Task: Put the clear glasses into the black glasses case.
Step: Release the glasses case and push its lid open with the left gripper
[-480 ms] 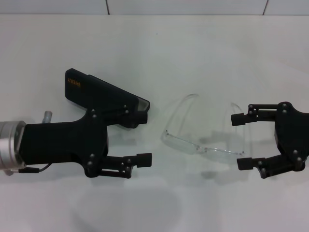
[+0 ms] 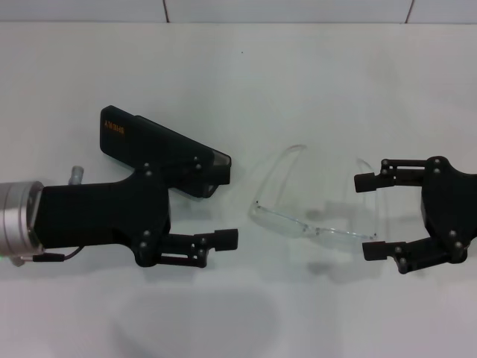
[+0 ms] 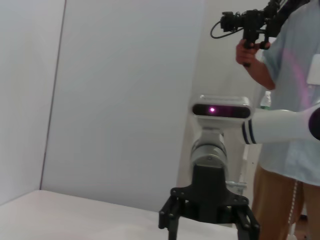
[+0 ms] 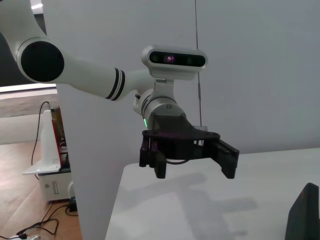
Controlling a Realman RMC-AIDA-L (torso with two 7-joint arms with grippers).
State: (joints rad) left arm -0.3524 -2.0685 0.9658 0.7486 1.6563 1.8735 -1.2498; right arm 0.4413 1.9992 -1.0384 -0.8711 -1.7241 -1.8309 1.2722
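Over on the left of the head view, the left pincer (image 2: 220, 209) sits low over the white counter (image 2: 298, 89), its body covering the near end of the black glasses case (image 2: 149, 142). The fingers are spread wide: one fingertip (image 2: 227, 239) lies out on bare counter, while the other is up against the case's near right corner, and whether it touches cannot be told from here. The case lies angled across the counter, with its small orange lettering showing at the far left end.

Moving to the middle, the clear glasses (image 2: 313, 212) rest on the counter just beside the case's right end, apart from it. The front faces the robot and the two clear arms curve away toward the back.

On the right, the right pincer (image 2: 369, 216) is wide too, pointing inward at the glasses. Its fingers bracket the right end of the frame, one fingertip (image 2: 364, 182) by the right temple arm and the other near the hinge corner; no contact can be made out.

The right wrist view looks across the counter at the left pincer (image 4: 190, 165), spread wide above the surface, with a dark corner of the case (image 4: 304, 212) at the frame's edge.
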